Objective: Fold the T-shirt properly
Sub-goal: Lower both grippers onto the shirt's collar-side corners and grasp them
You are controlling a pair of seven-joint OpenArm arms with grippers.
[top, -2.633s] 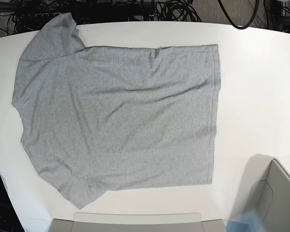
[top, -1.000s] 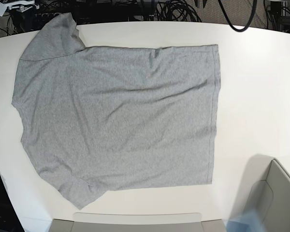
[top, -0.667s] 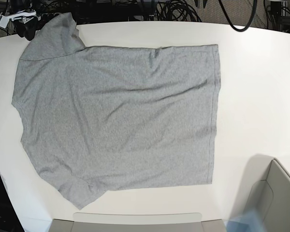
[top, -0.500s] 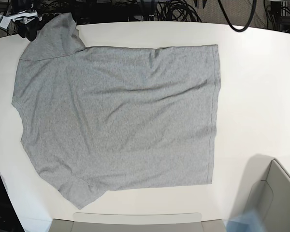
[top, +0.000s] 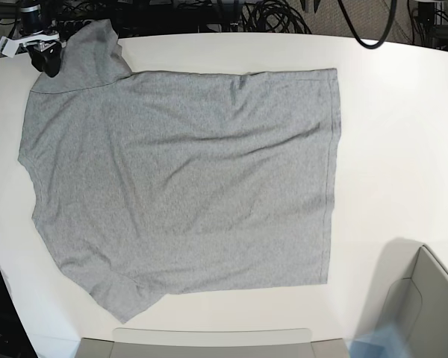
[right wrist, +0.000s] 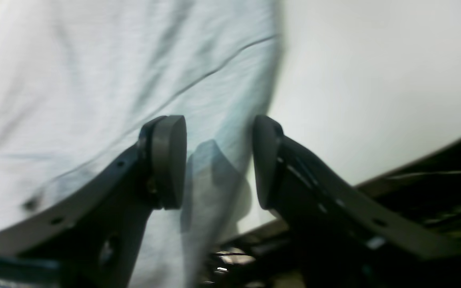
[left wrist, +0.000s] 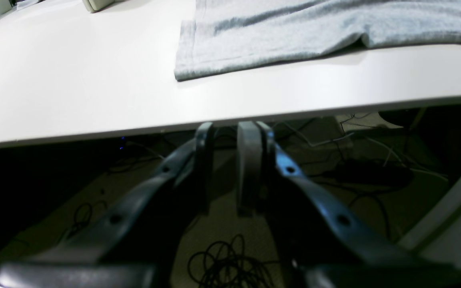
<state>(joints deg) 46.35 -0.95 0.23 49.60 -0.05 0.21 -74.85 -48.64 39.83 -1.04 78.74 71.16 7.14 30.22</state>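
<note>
Grey T-shirt (top: pixel 187 179) spread flat on the white tabletop (top: pixel 403 134).
Right end effector (right wrist: pixel 218 160) spread wide over a sleeve edge; left end effector (left wrist: pixel 230 168) narrow, empty, beyond the tabletop's rim.

The right gripper (top: pixel 48 61) is the only thing that differs in the base view. In the earliest picture it is absent from the scene. A second ago it shows at the top left corner, off the table (top: pixel 403 134) among the cables. Since then it comes inward, step by step, and now its dark tip sits at the edge of the upper sleeve of the T-shirt (top: pixel 179 179). In the right wrist view its jaws stand apart over the grey cloth, with the sleeve's edge between them.
</note>
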